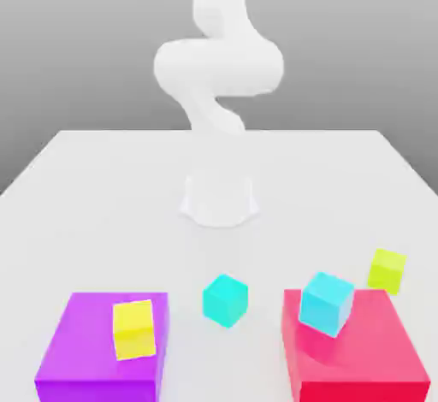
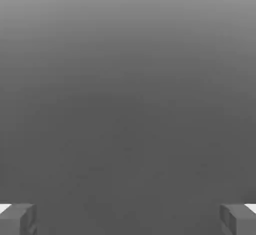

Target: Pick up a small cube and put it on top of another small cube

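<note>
The small lime yellow-green cube [image 1: 387, 269] rests on the white table, just behind the red block's far right corner in the exterior view. A purer-yellow small cube [image 1: 133, 329] lies on top of the purple block [image 1: 77, 353]. One cyan cube [image 1: 225, 299] stands on the table between the two blocks, and another cyan cube [image 1: 326, 303] sits tilted on the red block [image 1: 376, 357]. In the hand view my gripper [image 2: 128, 220] is open, its grey fingers [image 2: 20, 219] wide apart with nothing between them, facing plain grey background.
The white arm [image 1: 218, 67] is folded up high above its round base [image 1: 220, 199] at the middle of the table [image 1: 103, 186]. All cubes and blocks lie along the table's near edge, in front of the base.
</note>
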Available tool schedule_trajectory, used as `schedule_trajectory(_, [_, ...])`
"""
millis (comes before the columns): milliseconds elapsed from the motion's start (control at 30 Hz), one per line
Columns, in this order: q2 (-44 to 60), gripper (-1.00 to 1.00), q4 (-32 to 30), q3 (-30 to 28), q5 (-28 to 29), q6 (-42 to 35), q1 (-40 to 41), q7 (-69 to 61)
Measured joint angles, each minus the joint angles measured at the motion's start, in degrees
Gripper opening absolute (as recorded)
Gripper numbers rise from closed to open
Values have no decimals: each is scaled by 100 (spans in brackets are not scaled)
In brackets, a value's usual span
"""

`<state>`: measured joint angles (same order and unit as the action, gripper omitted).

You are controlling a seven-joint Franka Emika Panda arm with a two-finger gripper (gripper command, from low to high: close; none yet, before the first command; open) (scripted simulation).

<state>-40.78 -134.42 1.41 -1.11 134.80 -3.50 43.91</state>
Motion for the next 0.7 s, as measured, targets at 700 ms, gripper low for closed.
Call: schedule_trajectory(700, [4439,0,-2206,1830,537,2624,-2611,-594])
